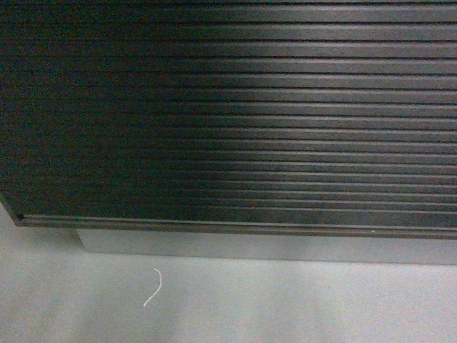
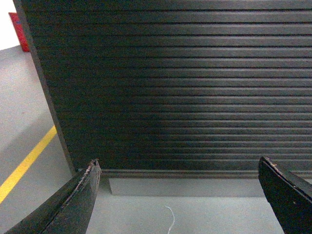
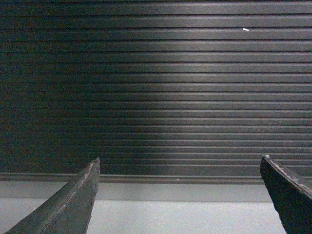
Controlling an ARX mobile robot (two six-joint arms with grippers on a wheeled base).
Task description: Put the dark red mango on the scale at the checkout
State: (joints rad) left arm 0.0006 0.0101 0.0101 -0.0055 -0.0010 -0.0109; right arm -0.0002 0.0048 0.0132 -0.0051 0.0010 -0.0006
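Observation:
The checkout (image 1: 235, 114) fills the head view as a dark ribbed front panel over a grey base; its top is out of view. The same ribbed panel (image 2: 170, 87) faces the left wrist camera, and it also faces the right wrist camera as a ribbed panel (image 3: 156, 87). My left gripper (image 2: 178, 168) is open, with nothing between its fingers, low in front of the counter's left corner. My right gripper (image 3: 179, 165) is open and empty too, facing the panel. The dark red mango and the scale are out of view. Neither gripper shows in the head view.
Grey floor (image 1: 228, 307) lies before the counter, with a small white string (image 1: 153, 287) on it, also seen as a string (image 2: 170, 219) in the left wrist view. A yellow floor line (image 2: 24, 163) runs left of the counter's corner, and something red (image 2: 20, 31) stands beyond.

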